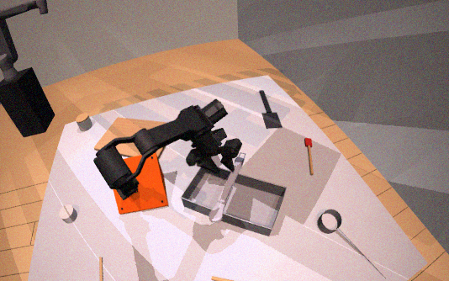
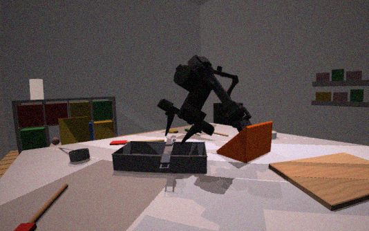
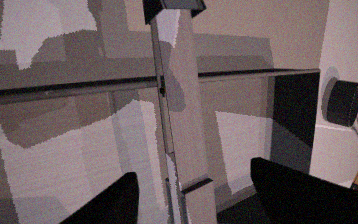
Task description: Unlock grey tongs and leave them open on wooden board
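The grey tongs (image 1: 228, 186) (image 2: 166, 154) (image 3: 183, 125) lie closed across the dark roasting tin (image 1: 253, 227) (image 2: 138, 163) (image 3: 75, 88), spanning it from rim to rim. My gripper (image 1: 223, 167) (image 2: 175, 137) (image 3: 194, 174) is open and points down over the tin's far rim. One finger is on each side of the tongs' far end. The fingers stand apart from the tongs and do not touch them. The wooden board (image 1: 122, 127) (image 2: 328, 176) lies flat on the table beyond the arm's base, with nothing on it.
The orange base plate (image 1: 145, 189) (image 2: 249, 142) holds the arm beside the tin. A red spatula (image 1: 309, 153) (image 2: 38, 211), a black spatula (image 1: 269, 113), a round strainer (image 1: 330, 220) (image 2: 79, 154) and two small cylinders (image 1: 84, 122) (image 1: 67, 212) lie around the tin.
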`<state>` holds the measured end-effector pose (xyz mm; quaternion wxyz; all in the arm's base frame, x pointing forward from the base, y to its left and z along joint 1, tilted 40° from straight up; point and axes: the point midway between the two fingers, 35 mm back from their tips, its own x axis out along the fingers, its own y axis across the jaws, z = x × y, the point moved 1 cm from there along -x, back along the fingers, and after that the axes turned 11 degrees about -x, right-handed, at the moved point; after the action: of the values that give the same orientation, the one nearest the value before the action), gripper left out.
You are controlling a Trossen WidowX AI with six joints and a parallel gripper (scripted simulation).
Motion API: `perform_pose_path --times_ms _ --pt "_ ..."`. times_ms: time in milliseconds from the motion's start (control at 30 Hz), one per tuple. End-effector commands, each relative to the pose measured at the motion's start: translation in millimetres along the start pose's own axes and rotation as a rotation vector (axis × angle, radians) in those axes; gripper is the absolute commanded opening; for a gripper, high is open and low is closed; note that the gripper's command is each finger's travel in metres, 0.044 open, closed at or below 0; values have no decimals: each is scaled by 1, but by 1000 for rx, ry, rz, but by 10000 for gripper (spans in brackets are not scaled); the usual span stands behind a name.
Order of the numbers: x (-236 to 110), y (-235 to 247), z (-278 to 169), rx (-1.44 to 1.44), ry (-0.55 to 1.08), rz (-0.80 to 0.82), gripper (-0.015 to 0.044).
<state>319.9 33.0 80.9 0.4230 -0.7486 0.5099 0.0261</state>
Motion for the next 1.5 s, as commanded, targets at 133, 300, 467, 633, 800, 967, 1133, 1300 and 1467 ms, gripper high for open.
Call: perform_pose_path --times_ms 133,300,467,633,800,967,1133,1300,1467 --pt "11 1 2 -4 -4 6 260" --pt "19 0 3 -3 -6 8 260" --pt "27 0 4 -3 -7 9 260" --pt "35 0 4 -3 -7 10 260" --pt "43 0 3 -3 -7 9 260" --pt "51 0 3 -3 -6 7 260" --pt "59 0 2 -3 -4 5 260" --pt "67 0 0 -4 -2 2 260" --pt "75 0 -1 -4 1 -2 260"
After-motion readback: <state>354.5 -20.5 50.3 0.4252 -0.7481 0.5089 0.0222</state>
